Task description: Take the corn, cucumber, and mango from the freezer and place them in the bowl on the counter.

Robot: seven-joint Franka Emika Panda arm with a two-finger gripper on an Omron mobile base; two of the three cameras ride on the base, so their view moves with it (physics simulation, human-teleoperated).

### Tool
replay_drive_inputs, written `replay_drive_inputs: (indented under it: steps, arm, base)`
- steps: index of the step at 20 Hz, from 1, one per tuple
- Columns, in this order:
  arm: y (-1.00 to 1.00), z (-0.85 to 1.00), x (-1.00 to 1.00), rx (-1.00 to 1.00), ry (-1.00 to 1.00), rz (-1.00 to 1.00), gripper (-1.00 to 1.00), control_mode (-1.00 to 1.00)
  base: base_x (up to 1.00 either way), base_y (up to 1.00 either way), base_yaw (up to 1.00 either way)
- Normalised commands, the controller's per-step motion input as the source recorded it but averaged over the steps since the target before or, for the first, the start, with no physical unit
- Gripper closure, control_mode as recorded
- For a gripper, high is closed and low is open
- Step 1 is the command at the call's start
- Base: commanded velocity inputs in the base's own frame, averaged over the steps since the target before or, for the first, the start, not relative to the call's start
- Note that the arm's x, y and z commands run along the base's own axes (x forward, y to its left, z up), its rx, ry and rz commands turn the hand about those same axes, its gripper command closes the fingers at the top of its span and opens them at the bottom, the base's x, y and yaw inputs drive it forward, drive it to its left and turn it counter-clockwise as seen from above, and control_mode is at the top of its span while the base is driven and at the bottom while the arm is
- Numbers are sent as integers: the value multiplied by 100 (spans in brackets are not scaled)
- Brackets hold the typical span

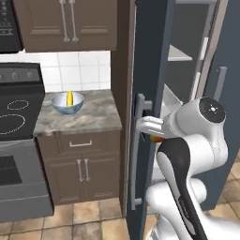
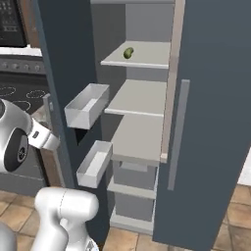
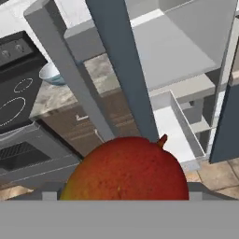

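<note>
**Corn in bowl, cucumber on shelf, mango in gripper**

Bowl [image 1: 67, 103] is seen on the counter [image 1: 93, 117], just right of the black stovetop [image 1: 14, 110]; the corn [image 1: 70, 97] is stood up inside it. Bowl rim is also glimpsed in the hand view, behind the door handle.

Freezer [image 2: 206, 98] is open. Cucumber [image 2: 128, 52] is laid on the upper pale grey shelf [image 2: 147, 55], alone there. Two white drawers [image 2: 87, 104] are pulled out on the left door side, one above the other; nothing is seen in them. Lower shelves are shown bare.

Mango [image 3: 126, 170] is seen very close in the hand view, between the fingers, with its stem tip pointed up-right. Gripper [image 1: 157, 136] is set wide and clamped on the mango; a sliver of red-orange is visible at the hand, right at the open door's edge.

Brown wooden cabinets [image 1: 79, 164] with silver handles are placed under the counter and above it. White tile backs the wall; the floor is tan tile.
</note>
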Motion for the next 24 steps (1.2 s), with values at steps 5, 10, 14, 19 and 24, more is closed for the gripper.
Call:
replay_drive_inputs:
  steps: [5, 10, 14, 19, 24]
  arm:
    - [0, 0, 0, 0, 0, 0, 100, 100]
    - [0, 0, 0, 0, 0, 0, 100, 100]
    - [0, 0, 0, 0, 0, 0, 100, 100]
    - [0, 0, 0, 0, 0, 0, 100, 100]
    - [0, 0, 0, 0, 0, 0, 100, 100]
  base:
    - [-60, 100, 0]
    - [-37, 100, -1]
    - [83, 97, -34]
    - [87, 92, -51]
    - [92, 72, -49]
